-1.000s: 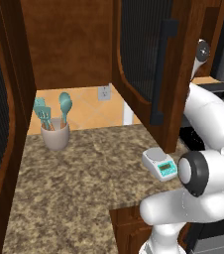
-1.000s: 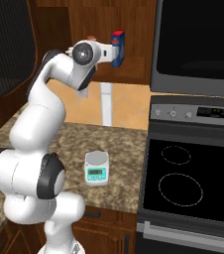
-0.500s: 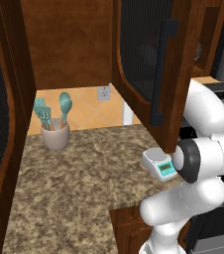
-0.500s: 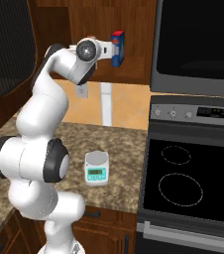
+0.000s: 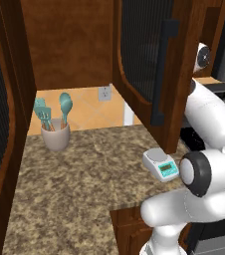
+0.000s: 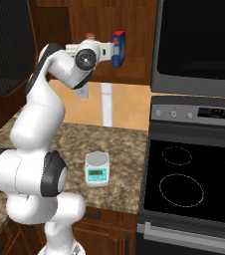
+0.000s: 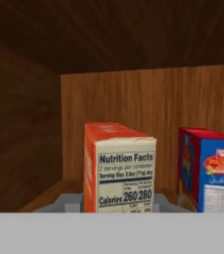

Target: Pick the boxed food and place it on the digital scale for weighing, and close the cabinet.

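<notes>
Pincer (image 6: 115,48) reaches up into the cabinet (image 5: 149,64), its jaws closed in on the boxed food (image 7: 118,167), an upright orange carton on the shelf with its nutrition panel facing the hand. A red-and-blue box (image 7: 209,169) stands just beside that carton. Below the open cabinet door, the digital scale (image 6: 97,168) sits on the granite counter (image 5: 74,184), well apart from a utensil cup (image 5: 55,134).

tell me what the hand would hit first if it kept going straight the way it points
The hand is already closed around the orange boxed food, so that carton comes first. Pushed further, it would probably meet the wooden back wall of the cabinet behind the carton, though depth is hard to judge.
</notes>
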Tool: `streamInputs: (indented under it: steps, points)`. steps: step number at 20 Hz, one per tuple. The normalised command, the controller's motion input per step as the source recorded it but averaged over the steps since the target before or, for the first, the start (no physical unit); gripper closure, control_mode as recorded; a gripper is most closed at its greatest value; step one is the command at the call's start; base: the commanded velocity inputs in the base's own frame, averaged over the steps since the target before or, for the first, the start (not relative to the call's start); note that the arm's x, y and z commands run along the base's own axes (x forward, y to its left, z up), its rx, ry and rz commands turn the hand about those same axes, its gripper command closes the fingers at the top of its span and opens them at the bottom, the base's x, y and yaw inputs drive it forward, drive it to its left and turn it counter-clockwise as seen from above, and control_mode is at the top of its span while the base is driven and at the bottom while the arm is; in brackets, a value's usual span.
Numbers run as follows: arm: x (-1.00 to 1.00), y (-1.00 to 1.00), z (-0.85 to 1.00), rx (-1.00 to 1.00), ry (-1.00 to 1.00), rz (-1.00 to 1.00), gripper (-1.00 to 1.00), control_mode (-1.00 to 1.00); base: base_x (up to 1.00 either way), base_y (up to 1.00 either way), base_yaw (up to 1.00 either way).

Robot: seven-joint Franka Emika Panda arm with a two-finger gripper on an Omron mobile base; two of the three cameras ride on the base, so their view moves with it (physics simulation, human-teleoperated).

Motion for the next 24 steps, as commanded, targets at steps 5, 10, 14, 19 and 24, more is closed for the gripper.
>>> streamInputs:
  steps: [5, 10, 14, 19, 24]
  points:
    - [-1.00, 0.31, 0.00, 0.00, -0.45, 0.00, 1.00, -1.00, 0.00, 0.00, 0.00]
    - [-1.00, 0.20, 0.00, 0.00, -0.43, 0.00, 1.00, -1.00, 0.00, 0.00, 0.00]
    - [-1.00, -0.05, 0.01, 0.00, -0.25, 0.00, 1.00, -1.00, 0.00, 0.00, 0.00]
    - [-1.00, -0.57, 0.16, 0.00, -0.01, 0.03, 1.00, -1.00, 0.00, 0.00, 0.00]
    - [-1.00, -0.81, 0.15, 0.00, 0.13, 0.13, 1.00, -1.00, 0.00, 0.00, 0.00]
